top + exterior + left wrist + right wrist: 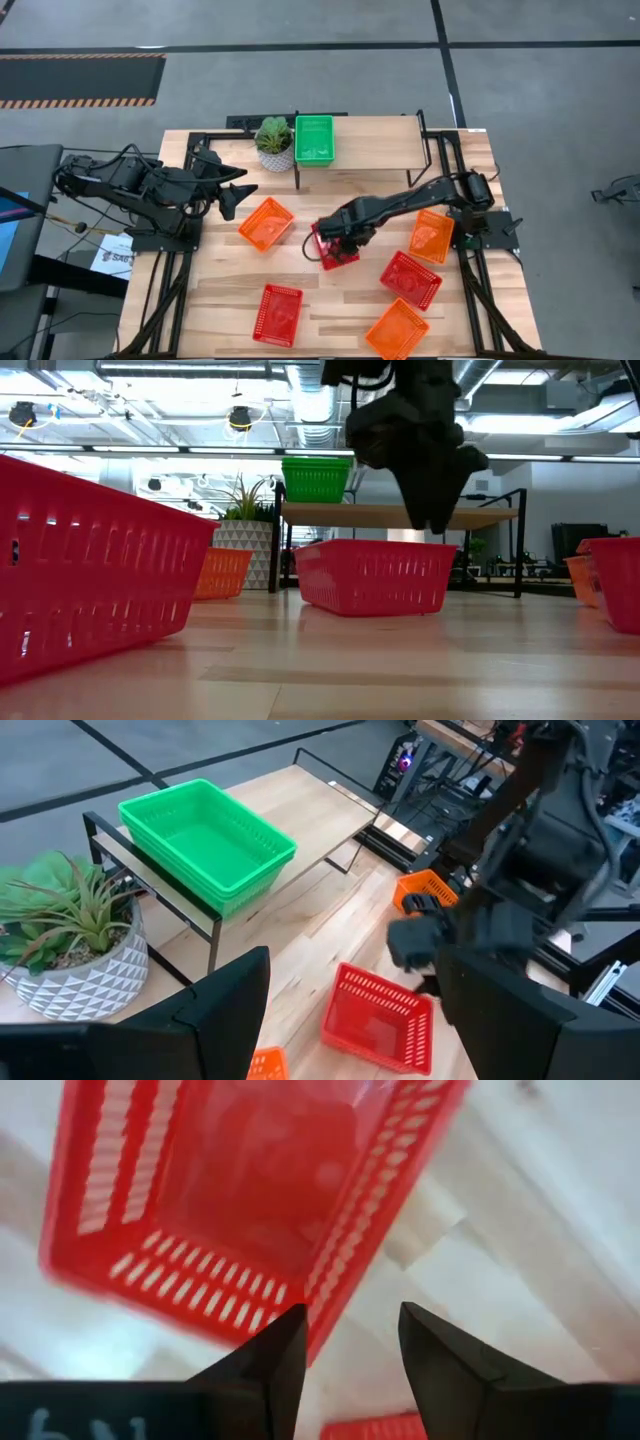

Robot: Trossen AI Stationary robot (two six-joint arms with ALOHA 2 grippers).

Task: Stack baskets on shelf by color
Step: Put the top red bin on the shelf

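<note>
Directly below the right tool [340, 246], whose fingers stand apart, a red basket [334, 248] sits mid-surface with its rim still below them. Only green baskets [314, 139] are stacked on the shelf [375, 131], at 12 o'clock; red and orange ones remain scattered. Left tool [232, 197] waits, fingers apart, at 9 o'clock.

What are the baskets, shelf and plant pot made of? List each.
Green baskets: seemingly molded plastic, glossy, slotted walls; same for the red basket.
Shelf: pale wood-grain board on thin black legs, probably metal.
Plant pot: white with a grey triangle pattern, possibly ceramic; unclear.
</note>
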